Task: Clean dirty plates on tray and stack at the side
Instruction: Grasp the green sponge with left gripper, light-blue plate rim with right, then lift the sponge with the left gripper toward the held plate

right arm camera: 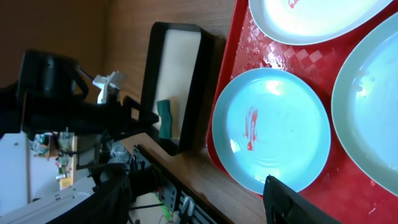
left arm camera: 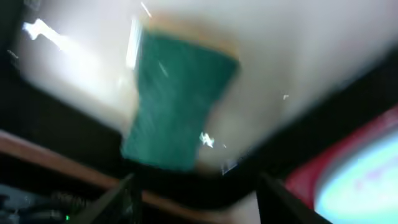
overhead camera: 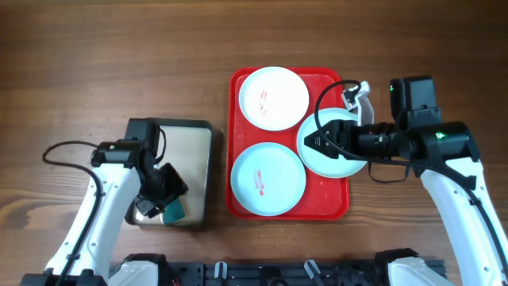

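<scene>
The red tray holds three plates. The white plate at the back has a red smear. A mint plate at the front left has a red smear; it also shows in the right wrist view. A second mint plate lies at the right. My right gripper hovers over this plate's left edge, pointing left, open and empty. My left gripper is open over the green sponge, which looks blurred in the left wrist view.
A black-rimmed cream tray stands left of the red tray, with the green sponge at its front end. Bare wooden table lies right of and behind the red tray. A black frame with cables runs along the front edge.
</scene>
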